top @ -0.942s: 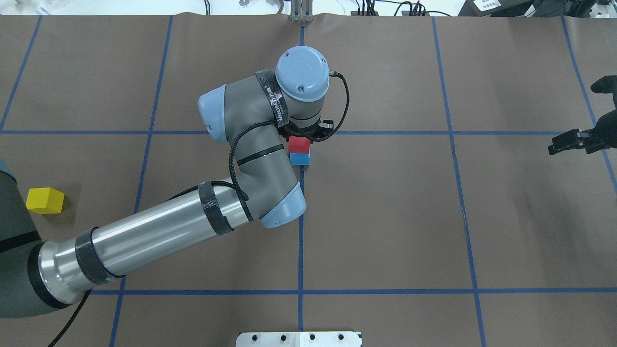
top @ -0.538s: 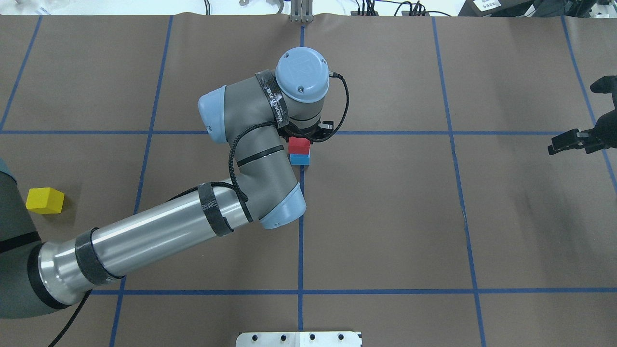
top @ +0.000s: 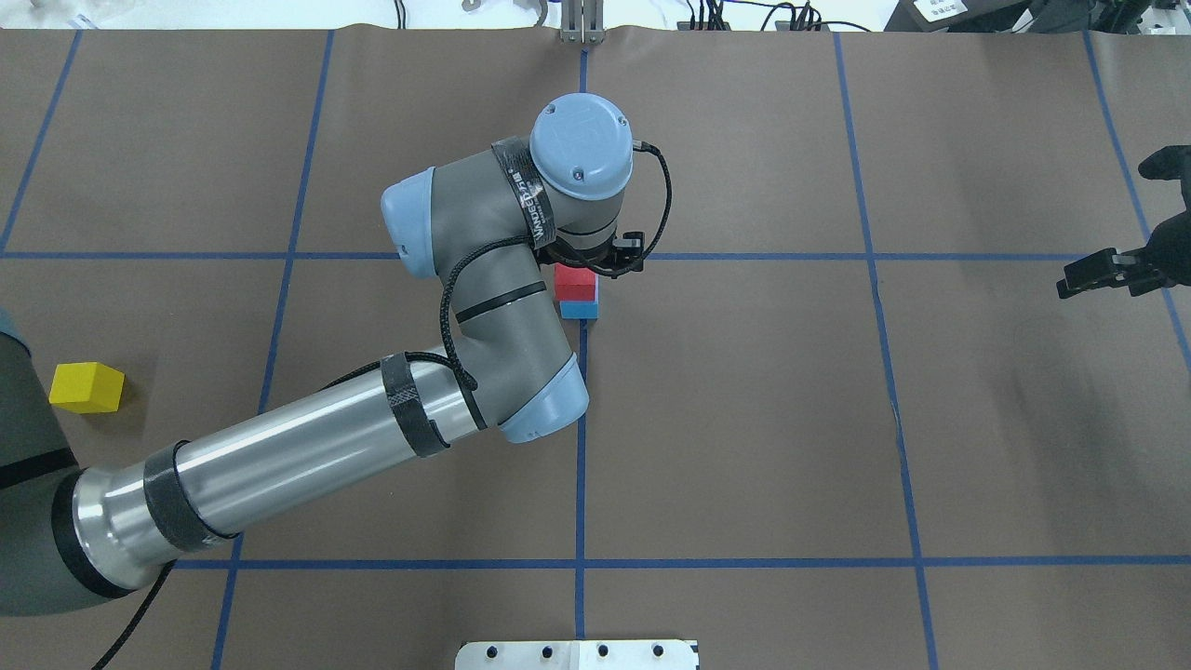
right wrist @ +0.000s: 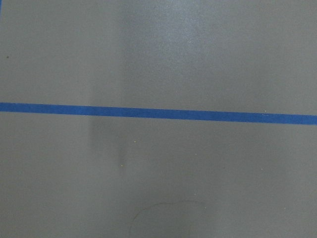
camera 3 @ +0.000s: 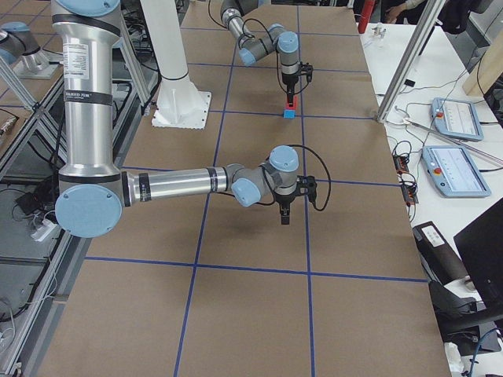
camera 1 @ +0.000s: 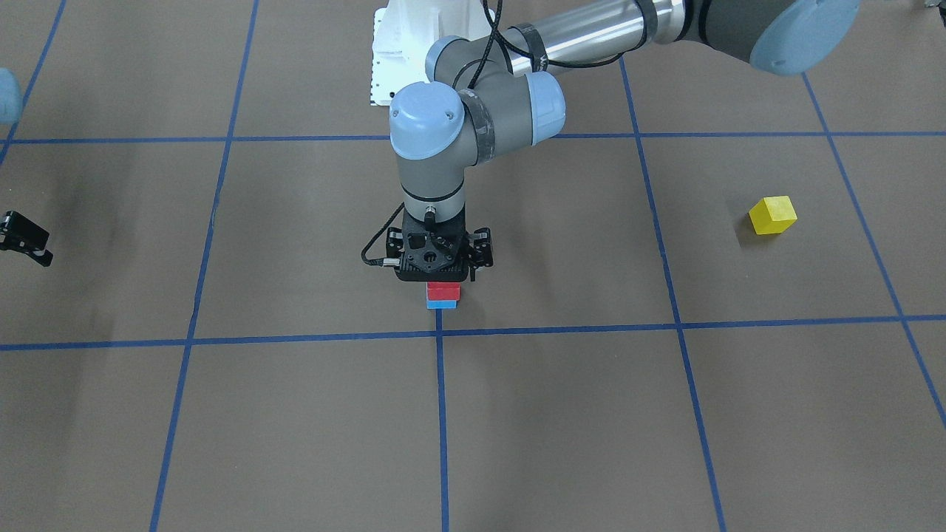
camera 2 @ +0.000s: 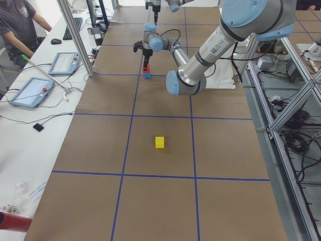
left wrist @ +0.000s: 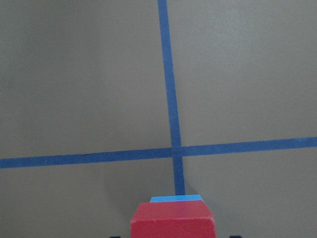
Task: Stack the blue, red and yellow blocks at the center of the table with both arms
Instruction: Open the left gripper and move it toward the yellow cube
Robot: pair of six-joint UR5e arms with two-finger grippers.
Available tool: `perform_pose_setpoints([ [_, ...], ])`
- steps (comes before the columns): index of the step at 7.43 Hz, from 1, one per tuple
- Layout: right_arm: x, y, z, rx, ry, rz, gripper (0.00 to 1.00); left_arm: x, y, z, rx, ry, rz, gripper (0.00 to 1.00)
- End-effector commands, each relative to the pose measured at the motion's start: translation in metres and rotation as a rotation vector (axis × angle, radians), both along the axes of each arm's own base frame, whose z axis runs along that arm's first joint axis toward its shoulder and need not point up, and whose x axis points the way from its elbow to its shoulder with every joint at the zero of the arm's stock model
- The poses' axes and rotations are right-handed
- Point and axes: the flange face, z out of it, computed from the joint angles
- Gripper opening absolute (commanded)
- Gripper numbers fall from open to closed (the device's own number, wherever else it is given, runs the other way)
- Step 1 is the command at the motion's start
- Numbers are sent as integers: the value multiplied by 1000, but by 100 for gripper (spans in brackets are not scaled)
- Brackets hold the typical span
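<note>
A red block rests on a blue block at the table's central tape cross; both also show in the front view, red on blue. My left gripper hangs straight down over the stack, jaws almost fully open either side of the red block. The fingers are mostly hidden by the wrist. A yellow block lies alone far to my left. My right gripper hovers open and empty over the right part of the table.
The white robot base plate sits at the near table edge. Blue tape lines divide the brown table cover into squares. Operator tablets lie on a side bench beyond the table.
My left gripper has opened wider above the stack. The red and blue blocks stay put. The right arm has not moved.
</note>
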Motion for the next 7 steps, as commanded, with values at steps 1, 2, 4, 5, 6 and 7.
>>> perform_pose_setpoints([
  [1, -1, -2, -3, 6, -2, -1, 99, -12, 4, -16, 12, 26, 4, 100],
  [2, -1, -2, -3, 6, -2, -1, 99, -44, 7, -24, 15, 62, -1, 100],
  [4, -2, -3, 1, 1, 0, -1, 99, -152, 38, 28, 28, 67, 61, 100],
  [5, -2, -3, 0, 2, -1, 0, 99, -193, 65, 80, 27, 53, 66, 100],
  [6, -3, -6, -2, 5, -3, 0, 99, -230, 90, 137, 17, 36, 64, 100],
  [7, -9, -16, -5, 12, -6, -1, 99, -267, 110, 199, 41, 41, 63, 100],
])
